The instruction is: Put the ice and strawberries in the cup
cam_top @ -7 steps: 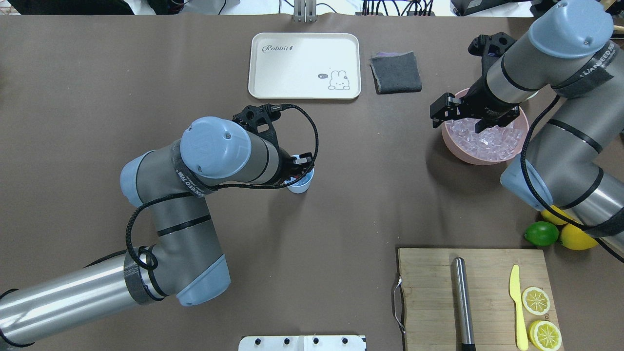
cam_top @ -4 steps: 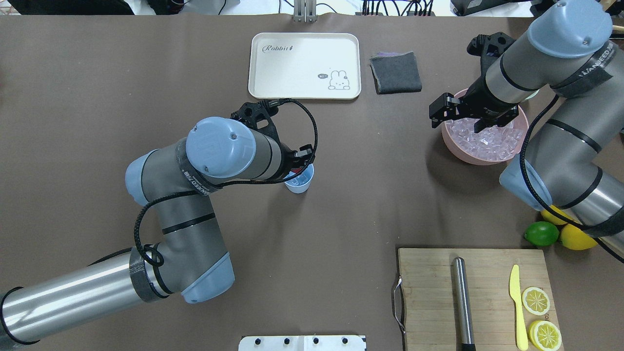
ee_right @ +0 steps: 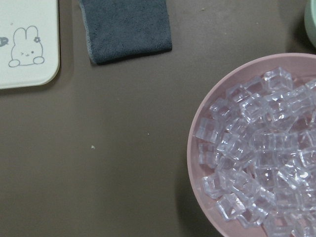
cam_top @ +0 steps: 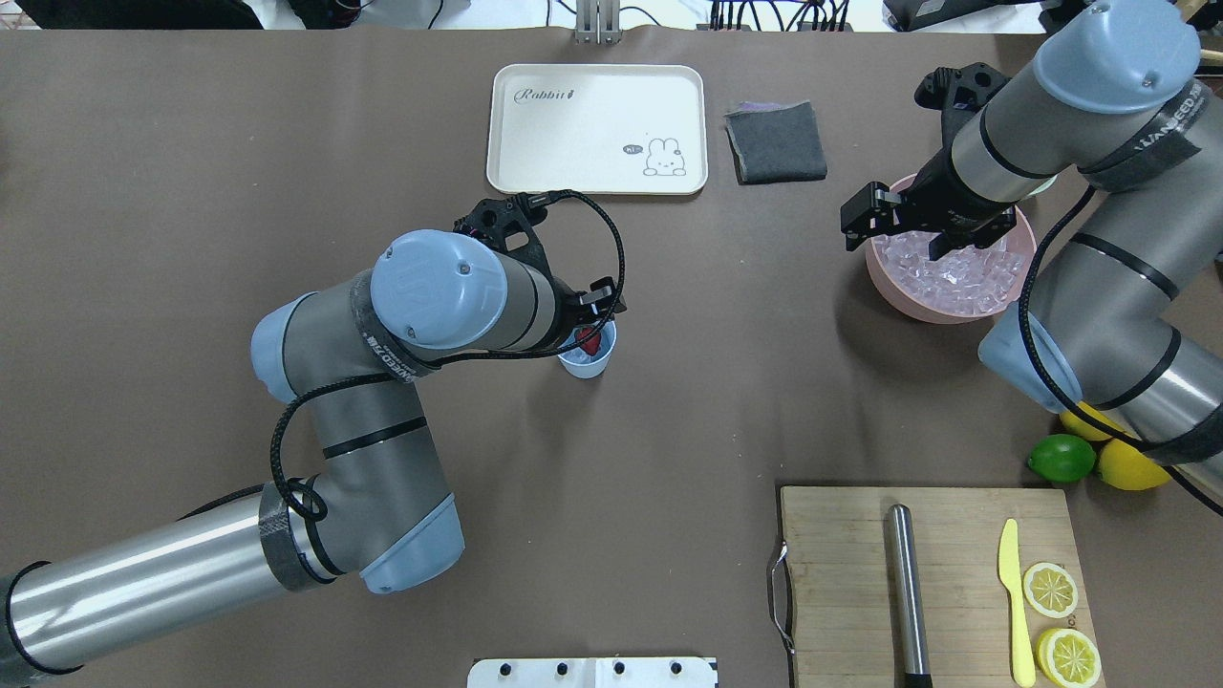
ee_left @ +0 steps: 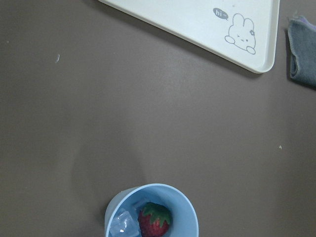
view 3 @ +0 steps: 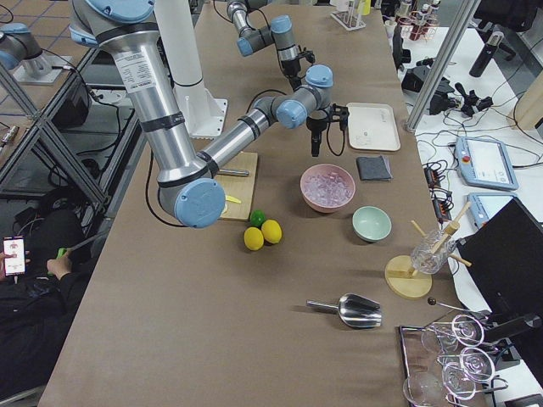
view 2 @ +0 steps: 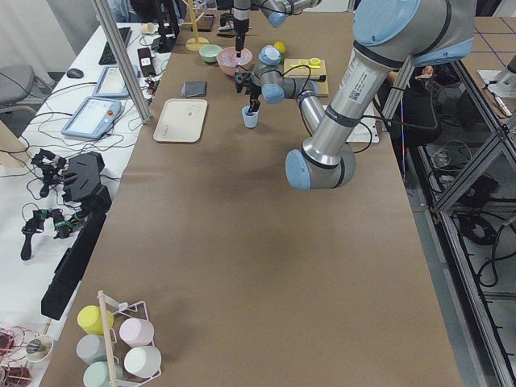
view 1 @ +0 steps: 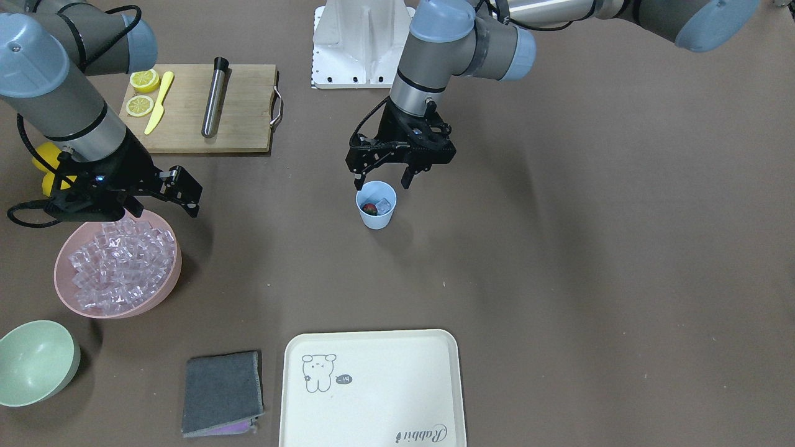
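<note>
So the cup sits just left of centre in the front-facing view, upright on the brown table, and it's already got the strawberry plus one ice cube side by side at the bottom, easiest to see low in the left wrist frame. Straight above it hangs the left gripper, fingers spread wide and holding nothing, one tip either side of the rim without touching as far as I can tell.

Over at the left edge of that same view, the pink bowl is piled with ice, and the right gripper hovers over its upper rim, jaws apart, also empty.

My read: the berry drop looks done, so the thing now is lifting the left gripper straight up. Any sideways drift with a finger that close to the rim could tip such a light cup. If more ice is wanted, I'd pinch one cube off the top of the pile.
</note>
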Robot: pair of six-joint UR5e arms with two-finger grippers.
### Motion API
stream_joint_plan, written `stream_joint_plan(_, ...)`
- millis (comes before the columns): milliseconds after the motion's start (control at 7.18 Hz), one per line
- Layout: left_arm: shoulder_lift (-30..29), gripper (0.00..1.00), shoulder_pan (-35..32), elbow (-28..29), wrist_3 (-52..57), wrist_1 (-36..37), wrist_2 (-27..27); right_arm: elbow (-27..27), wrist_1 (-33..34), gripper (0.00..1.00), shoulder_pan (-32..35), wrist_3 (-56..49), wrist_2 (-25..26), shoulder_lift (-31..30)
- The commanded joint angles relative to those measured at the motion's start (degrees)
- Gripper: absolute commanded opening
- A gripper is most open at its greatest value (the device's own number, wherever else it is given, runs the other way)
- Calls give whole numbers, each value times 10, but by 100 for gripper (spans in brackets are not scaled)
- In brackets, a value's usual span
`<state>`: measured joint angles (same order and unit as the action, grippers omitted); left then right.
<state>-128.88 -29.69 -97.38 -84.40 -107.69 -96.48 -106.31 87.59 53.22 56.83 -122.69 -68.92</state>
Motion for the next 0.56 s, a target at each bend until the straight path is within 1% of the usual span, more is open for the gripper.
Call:
stream_joint_plan(0, 34, 98, -56, -31, 187, 33, -6, -5, 3, 99, 35, -34, -16, -22)
stream_joint_plan(139, 47, 98, -105, -33, 247, 32, -71, 0, 6, 99, 54, -46, -19, -25)
stream_joint_plan(279, 87, 98, -154, -66, 380, 30, -87, 10, 7, 99, 87, -77, -22, -37)
stream_joint_plan(418, 151, 98, -211, -70, 447, 19, -95, 34, 7, 99, 119, -130, -29, -49)
